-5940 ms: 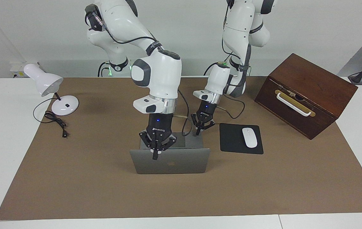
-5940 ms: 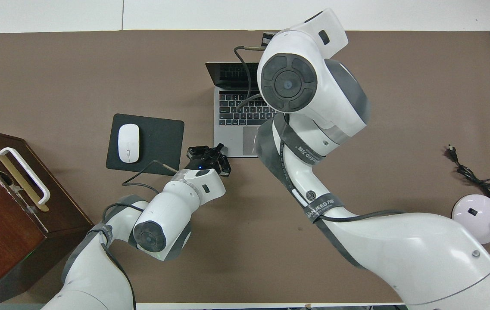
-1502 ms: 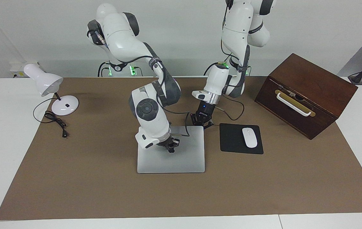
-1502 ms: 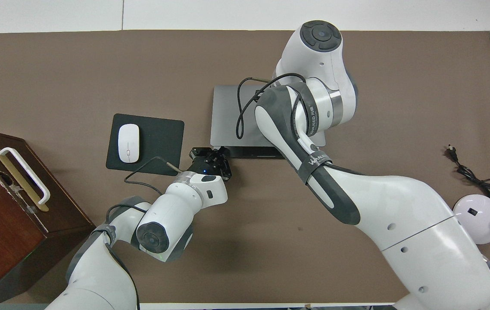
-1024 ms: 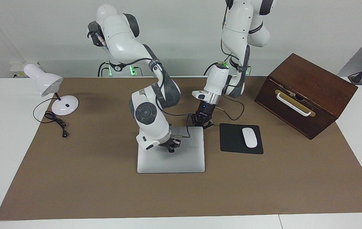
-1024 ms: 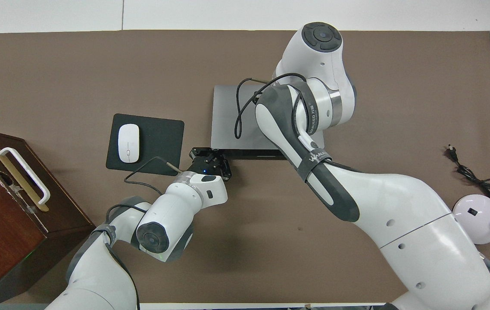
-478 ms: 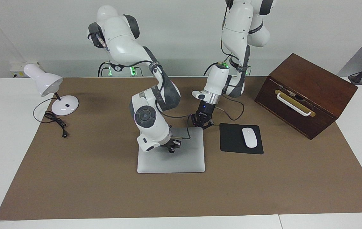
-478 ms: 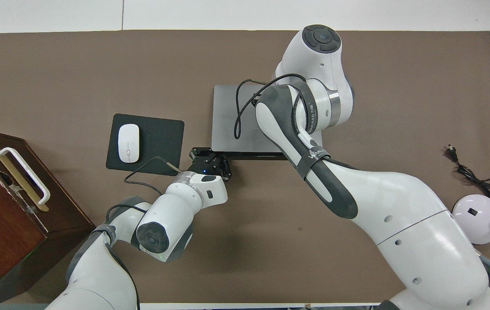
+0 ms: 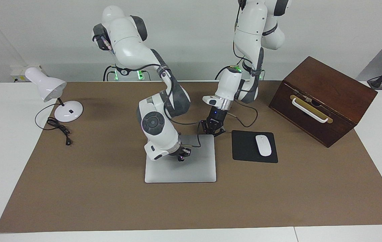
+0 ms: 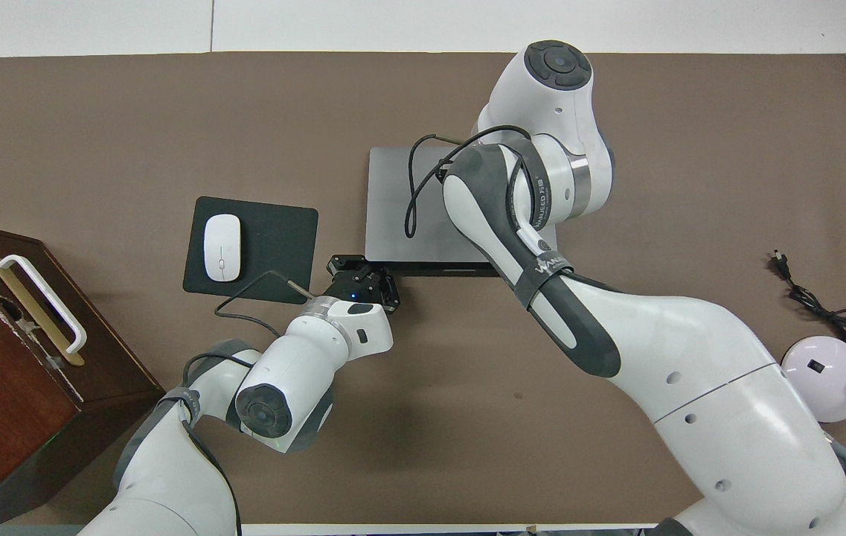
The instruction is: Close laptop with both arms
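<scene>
Now the thin silver-grey metal laptop (image 9: pixel 180 164) lies flat and shut near the middle of the brown table mat (image 9: pixel 110 201), just beside the black square mouse pad (image 9: pixel 254 147) with its white mouse (image 9: pixel 263 145), on the side toward the right arm's end of the table. The right gripper (image 9: pixel 180 156), fingertips together and holding nothing, sits low over the lid, near its middle; whether it touches is unclear. The left gripper (image 9: pixel 213 129), fingertips also together and empty, stands at the laptop's corner nearest the robots, on the mouse pad's side.

Judging by its look, the laptop is stiff, fairly heavy and smooth, so it would slide under a sideways push; pressing straight down on the lid suits it better than pinching an edge. Its slightly longer axis runs across the table, from one arm's end toward the other. The edge farthest from the robots carries the hinge.
</scene>
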Available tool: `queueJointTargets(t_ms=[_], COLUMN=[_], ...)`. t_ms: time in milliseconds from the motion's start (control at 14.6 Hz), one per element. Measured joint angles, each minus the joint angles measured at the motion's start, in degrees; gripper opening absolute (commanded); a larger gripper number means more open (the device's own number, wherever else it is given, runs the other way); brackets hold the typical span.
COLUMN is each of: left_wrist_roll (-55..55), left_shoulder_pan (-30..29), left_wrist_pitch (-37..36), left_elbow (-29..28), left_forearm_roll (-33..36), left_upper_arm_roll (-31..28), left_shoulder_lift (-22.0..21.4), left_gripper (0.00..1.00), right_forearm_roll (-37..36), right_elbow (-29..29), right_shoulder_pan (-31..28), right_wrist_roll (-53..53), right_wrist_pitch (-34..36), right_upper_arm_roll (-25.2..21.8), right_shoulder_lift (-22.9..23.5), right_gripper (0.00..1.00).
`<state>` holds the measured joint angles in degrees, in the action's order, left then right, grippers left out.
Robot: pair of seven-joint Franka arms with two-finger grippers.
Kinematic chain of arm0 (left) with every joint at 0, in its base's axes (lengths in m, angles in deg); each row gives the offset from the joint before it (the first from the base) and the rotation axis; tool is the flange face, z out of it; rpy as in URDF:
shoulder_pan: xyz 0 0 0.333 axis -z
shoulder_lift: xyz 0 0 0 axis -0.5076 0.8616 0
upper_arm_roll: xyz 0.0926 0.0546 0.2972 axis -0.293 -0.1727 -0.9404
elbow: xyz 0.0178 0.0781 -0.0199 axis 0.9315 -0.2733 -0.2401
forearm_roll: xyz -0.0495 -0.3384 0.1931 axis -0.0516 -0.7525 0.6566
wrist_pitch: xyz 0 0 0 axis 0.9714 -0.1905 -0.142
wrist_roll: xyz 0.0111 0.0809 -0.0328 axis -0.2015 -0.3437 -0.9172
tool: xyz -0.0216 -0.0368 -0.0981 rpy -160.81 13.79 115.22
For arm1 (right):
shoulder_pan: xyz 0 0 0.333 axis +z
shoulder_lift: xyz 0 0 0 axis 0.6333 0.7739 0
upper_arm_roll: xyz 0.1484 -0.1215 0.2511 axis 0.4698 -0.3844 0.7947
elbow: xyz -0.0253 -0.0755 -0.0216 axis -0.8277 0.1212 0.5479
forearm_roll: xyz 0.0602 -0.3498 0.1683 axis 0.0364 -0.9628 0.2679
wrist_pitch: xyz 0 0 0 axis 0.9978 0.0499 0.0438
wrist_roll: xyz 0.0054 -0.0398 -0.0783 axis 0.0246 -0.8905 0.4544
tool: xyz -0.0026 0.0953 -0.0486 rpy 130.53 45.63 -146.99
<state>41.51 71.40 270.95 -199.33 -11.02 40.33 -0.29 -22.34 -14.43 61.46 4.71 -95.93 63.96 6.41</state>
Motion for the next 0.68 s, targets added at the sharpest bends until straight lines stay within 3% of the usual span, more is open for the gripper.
queueJointTargets(t_ms=[478,683], left_wrist_roll=[-0.7,-1.6], left_shoulder_pan=[-1.3,-2.1], left_wrist_pitch=[0.0,-0.1], left_elbow=[0.0,-0.1], left_forearm_roll=[0.0,-0.1], left_upper_arm_roll=[-0.2,-0.2], left_shoulder_lift=[0.0,-0.1], left_gripper=[0.0,0.0], right_forearm_roll=[-0.6,-4.8], right_elbow=[1.2,3.6], right_shoulder_pan=[-2.5,-4.1], right_wrist_roll=[0.7,6.3], right_wrist_pitch=[6.8,11.0], right_upper_arm_roll=[-0.7,-1.2], right_shoulder_lift=[-6.3,-10.4], right_gripper=[0.0,0.0])
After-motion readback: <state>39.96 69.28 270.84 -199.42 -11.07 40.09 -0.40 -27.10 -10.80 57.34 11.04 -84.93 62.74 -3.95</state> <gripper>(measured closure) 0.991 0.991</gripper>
